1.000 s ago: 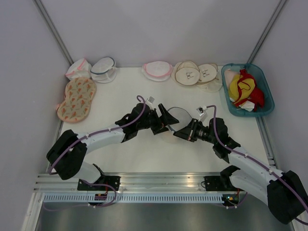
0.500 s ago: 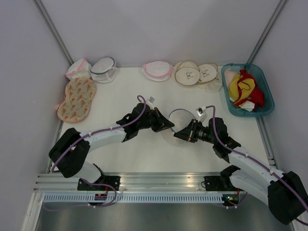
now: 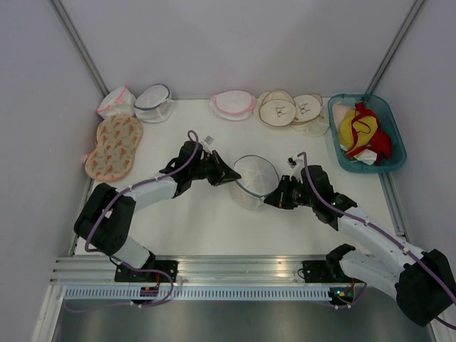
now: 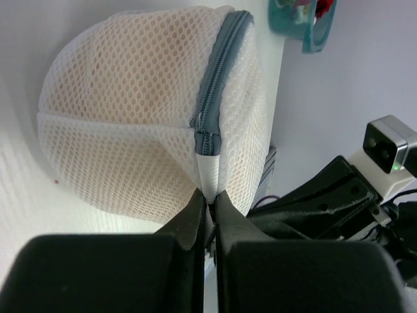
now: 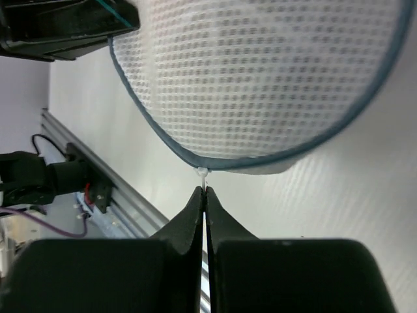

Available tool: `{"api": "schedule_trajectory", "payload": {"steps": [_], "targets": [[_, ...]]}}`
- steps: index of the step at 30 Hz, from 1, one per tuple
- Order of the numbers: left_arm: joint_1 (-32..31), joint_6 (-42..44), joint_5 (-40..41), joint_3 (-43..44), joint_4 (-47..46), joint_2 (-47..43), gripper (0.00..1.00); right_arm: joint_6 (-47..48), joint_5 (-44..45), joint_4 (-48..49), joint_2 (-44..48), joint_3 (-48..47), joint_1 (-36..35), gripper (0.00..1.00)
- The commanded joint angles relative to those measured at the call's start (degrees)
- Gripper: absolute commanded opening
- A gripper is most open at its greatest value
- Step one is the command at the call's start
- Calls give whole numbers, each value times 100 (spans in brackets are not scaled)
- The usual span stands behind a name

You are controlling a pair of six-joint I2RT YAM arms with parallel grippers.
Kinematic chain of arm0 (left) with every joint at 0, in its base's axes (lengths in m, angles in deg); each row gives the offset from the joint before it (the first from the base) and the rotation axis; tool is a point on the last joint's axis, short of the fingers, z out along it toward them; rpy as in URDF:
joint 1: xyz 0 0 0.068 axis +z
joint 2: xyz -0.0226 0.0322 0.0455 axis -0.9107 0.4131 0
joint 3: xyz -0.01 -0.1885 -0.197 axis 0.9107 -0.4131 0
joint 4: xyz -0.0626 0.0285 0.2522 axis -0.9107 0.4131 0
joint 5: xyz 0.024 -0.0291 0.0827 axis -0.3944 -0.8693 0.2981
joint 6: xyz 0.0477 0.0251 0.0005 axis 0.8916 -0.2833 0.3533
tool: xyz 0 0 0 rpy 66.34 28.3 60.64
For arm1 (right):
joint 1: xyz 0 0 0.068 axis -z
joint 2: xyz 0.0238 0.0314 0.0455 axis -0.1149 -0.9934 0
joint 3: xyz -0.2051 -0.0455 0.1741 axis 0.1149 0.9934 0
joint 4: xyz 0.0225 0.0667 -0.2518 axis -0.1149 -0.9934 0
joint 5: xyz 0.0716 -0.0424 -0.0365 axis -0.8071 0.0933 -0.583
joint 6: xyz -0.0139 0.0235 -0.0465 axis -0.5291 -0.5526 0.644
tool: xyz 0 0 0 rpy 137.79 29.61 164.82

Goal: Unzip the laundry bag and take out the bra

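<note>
Evidently the job is already past its opening step. At centre-left of the overhead view, the left end effector [image 3: 229, 176] is clenched on the white tab [image 4: 207, 173] at the end of the zipper [image 4: 216, 78], anchoring the laundry bag [image 3: 254, 177]. The bag sits mid-frame on the table [image 3: 178, 221], between the two arms. The stretch of grey zipper seen from the left wrist looks fully closed. A peach tint behind the mesh is likely the bra [image 4: 124, 72], so it appears to remain inside. Just right of the bag, the right end effector [image 3: 273, 200] is pinched tight on the small white pull [image 5: 203, 172] at the bag's dark-trimmed edge. How far that pull has run along the trim cannot be told. Judging by this, both grips are set, but the unzipping and the removal of the bra are not yet done. At upper right, a teal basket [image 3: 370, 97] holds red and yellow garments [image 3: 363, 132], well apart from the work.
</note>
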Motion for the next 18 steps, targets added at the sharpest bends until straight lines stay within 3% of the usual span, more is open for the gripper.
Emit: {"api": "schedule_trajectory", "payload": {"steps": [1, 6, 10, 18], "targets": [[325, 1107, -995, 380, 403, 382, 2, 534, 970, -1109, -101, -278, -28, 0], [378, 2207, -2076, 1056, 1212, 823, 2, 639, 1658, -1268, -364, -497, -36, 1], [387, 3348, -2473, 1418, 2074, 1060, 2, 815, 2404, -1523, -531, -779, -28, 1], [378, 4624, -3062, 2058, 3128, 1683, 2, 1167, 3671, -1910, -760, -1332, -19, 0]]}}
